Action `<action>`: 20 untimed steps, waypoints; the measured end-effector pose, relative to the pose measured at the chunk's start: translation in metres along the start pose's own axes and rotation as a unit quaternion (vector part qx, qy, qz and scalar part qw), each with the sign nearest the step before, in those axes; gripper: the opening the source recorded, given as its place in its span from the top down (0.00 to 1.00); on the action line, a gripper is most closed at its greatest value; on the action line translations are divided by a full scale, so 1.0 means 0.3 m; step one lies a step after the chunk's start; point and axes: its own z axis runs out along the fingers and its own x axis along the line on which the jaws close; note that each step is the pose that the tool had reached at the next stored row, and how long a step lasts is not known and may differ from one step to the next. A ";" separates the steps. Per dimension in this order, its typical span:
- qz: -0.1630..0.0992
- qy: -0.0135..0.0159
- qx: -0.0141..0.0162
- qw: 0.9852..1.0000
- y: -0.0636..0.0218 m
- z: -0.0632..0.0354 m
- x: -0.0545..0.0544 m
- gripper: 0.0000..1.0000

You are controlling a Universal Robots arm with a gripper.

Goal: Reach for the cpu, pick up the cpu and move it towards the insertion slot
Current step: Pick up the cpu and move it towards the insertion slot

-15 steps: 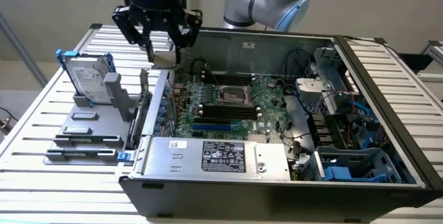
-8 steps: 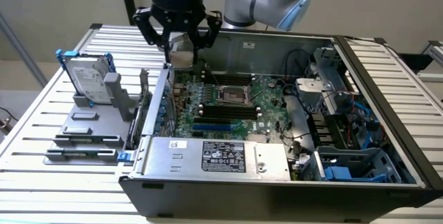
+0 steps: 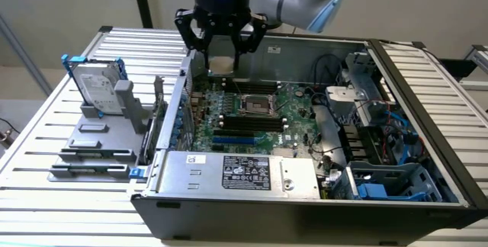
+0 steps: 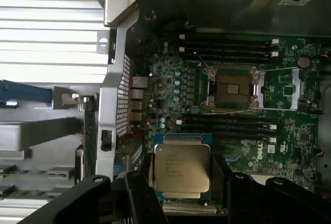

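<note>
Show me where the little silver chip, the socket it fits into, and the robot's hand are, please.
cpu (image 4: 182, 168): wrist view, middle of its silver metal top.
insertion slot (image 3: 255, 105): exterior view, dark centre inside the metal frame.
hand (image 3: 221, 64): exterior view, midway between its fingertips, which grip the cpu.

Even, soft light; glare on the cpu (image 4: 182, 168); dim case interior.

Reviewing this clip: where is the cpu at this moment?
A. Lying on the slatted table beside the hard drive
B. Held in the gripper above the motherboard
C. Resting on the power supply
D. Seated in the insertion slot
B. The gripper holds the cpu over the open case, and the insertion slot sits empty, its dark centre showing.
</note>
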 end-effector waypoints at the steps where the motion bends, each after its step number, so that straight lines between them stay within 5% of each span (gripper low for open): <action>1: 0.000 0.000 0.000 1.000 0.007 0.003 -0.013 0.46; 20: 0.000 0.000 0.002 1.000 0.156 0.033 -0.224 0.46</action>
